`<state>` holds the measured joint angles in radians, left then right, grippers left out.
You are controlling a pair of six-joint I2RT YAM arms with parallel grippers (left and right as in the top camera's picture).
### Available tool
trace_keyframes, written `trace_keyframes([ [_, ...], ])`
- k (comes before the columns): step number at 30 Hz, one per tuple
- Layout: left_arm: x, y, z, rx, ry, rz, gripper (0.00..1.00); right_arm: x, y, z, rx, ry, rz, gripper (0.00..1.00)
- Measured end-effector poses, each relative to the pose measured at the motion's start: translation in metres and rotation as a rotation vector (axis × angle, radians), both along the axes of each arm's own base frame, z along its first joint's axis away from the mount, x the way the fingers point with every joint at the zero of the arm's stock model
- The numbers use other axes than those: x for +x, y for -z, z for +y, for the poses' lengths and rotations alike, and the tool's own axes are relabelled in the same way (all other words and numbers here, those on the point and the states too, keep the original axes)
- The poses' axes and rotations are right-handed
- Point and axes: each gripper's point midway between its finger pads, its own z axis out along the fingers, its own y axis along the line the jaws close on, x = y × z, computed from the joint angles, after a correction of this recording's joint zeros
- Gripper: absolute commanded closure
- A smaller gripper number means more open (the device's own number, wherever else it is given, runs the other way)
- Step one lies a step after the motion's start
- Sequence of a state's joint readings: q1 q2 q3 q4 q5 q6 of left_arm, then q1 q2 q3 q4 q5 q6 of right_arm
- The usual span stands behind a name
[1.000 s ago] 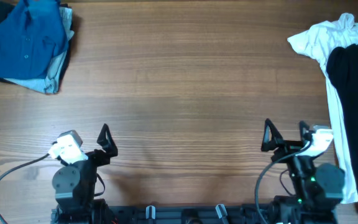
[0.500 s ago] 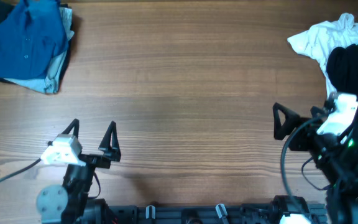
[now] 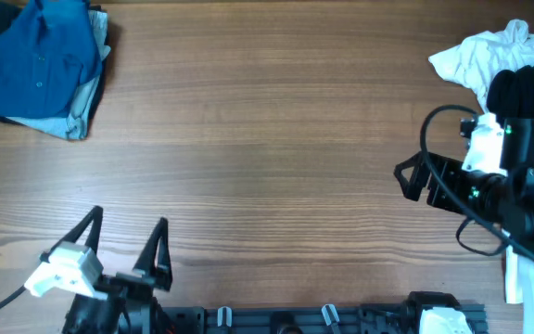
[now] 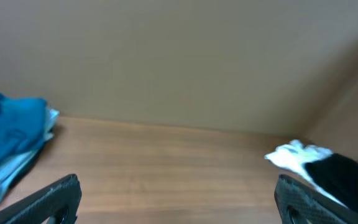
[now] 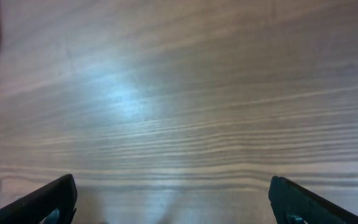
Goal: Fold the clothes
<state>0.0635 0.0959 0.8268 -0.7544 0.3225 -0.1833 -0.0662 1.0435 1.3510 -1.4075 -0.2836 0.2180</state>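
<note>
The clothes, a black T-shirt, lie bunched at the table's right edge, partly over a white T-shirt. In the left wrist view the black T-shirt shows at the far right. My right gripper hovers left of the black T-shirt, pointing left, and its arm covers part of the fabric. The right wrist view has this gripper open over bare wood. My left gripper is open at the near left edge; the left wrist view shows that gripper with nothing between its wide-set fingers.
A blue buttoned shirt lies on a pale blue garment at the far left corner; that blue shirt also appears in the left wrist view, across from the white T-shirt. Wooden tabletop spans between the piles.
The left gripper drew back toward the near edge. The right arm rose and swung farther right over the black T-shirt, with its gripper turned to point left. Both stayed open.
</note>
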Motion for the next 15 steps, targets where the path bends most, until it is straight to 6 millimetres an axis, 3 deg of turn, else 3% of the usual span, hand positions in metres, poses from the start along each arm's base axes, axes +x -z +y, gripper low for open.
trace_keyframes([
  [7,-0.02,-0.019,-0.026,-0.004,0.156,0.005,0.0,-0.002,-0.003,0.002,-0.004,-0.032,-0.022,0.0],
  [15,-0.028,-0.009,-0.041,-0.017,0.256,0.055,0.0,-0.01,-0.003,-0.008,-0.106,-0.081,-0.041,0.0],
])
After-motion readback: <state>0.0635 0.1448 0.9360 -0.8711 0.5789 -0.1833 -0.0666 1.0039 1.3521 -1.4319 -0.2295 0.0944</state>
